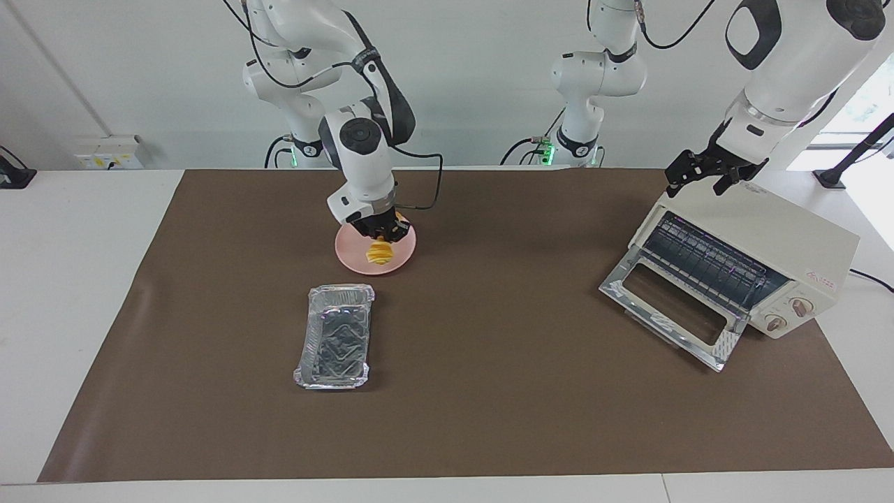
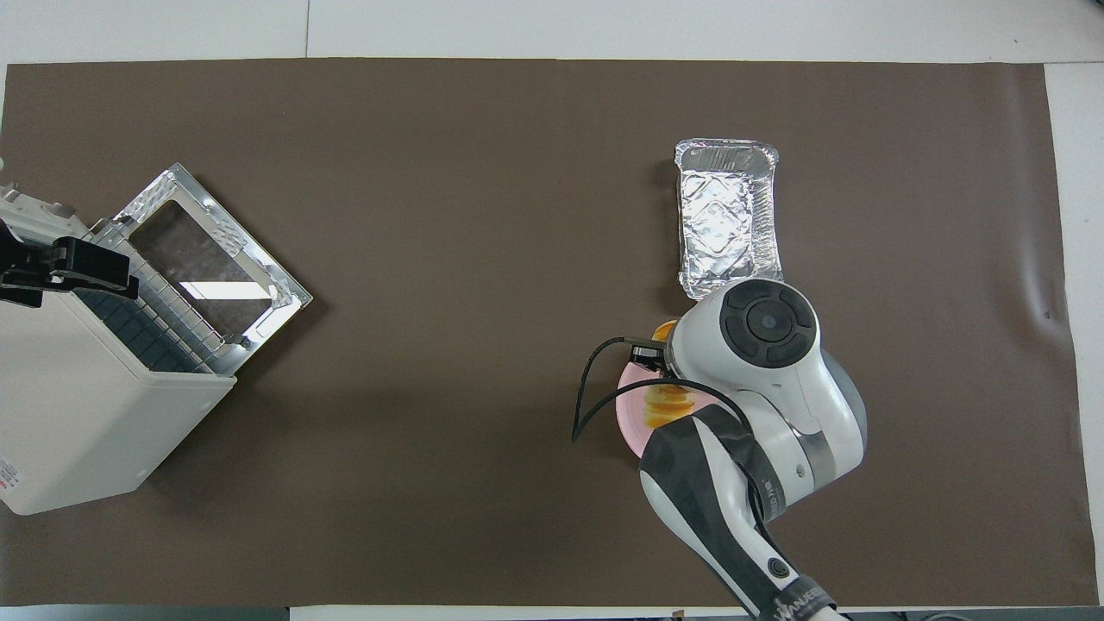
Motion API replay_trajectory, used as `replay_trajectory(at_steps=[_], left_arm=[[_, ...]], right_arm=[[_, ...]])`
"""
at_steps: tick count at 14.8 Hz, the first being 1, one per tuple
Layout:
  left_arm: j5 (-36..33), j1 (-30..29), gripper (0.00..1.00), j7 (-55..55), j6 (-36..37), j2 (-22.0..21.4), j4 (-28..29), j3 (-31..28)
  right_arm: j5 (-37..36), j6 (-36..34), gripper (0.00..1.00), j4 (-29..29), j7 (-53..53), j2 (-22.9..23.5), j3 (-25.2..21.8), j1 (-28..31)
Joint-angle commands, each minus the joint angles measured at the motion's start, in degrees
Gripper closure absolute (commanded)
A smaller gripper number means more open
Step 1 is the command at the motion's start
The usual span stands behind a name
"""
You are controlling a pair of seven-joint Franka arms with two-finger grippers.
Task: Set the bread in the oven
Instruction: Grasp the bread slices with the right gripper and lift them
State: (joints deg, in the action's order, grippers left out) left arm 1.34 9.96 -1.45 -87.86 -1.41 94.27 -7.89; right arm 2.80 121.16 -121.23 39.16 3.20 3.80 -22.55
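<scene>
**White room, brown-covered table**

A white table (image 1: pixel 84 314) carries a large brown mat (image 1: pixel 489 391) covering most of its top. Above the table's edge rises a plain white wall (image 1: pixel 475 84), with a socket box (image 1: pixel 112 152) mounted just above the tabletop. Bright daylight enters through a window (image 1: pixel 862 105) beside the wall.

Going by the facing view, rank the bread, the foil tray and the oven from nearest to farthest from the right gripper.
1. bread: in the right gripper, over the pink plate.
2. foil tray: farther from the robots than the plate.
3. oven: at the left arm's end, door open, under the left gripper.
</scene>
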Motion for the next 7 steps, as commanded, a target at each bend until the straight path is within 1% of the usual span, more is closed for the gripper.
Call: replay_trajectory(at_steps=[1,2,4,5,7], left_arm=[[-0.99,-0.38,0.00,0.14,0.58,-0.26,-0.31,0.25],[-0.99,-0.38,0.00,0.14,0.58,-0.35,-0.31,0.25],[-0.99,-0.38,0.00,0.14,0.58,-0.35,-0.31,0.25],[-0.99,-0.38,0.00,0.14,0.58,-0.35,-0.31,0.25],[-0.99,-0.38,0.00,0.14,0.58,-0.26,-0.31,0.25]], right_arm=[[0.63,-7.93,1.00,13.52,-8.18,5.66,-0.02,4.16],[1.07,-9.44,1.00,16.96,-12.84,7.07,-0.02,6.35],[2.99,-10.33,1.00,22.07,-21.19,9.44,-0.02,10.93],[3.18,-11.29,1.00,24.62,-23.32,11.02,-0.02,12.25],[3.27,-14.18,1.00,31.72,-24.66,16.46,-0.11,12.70]])
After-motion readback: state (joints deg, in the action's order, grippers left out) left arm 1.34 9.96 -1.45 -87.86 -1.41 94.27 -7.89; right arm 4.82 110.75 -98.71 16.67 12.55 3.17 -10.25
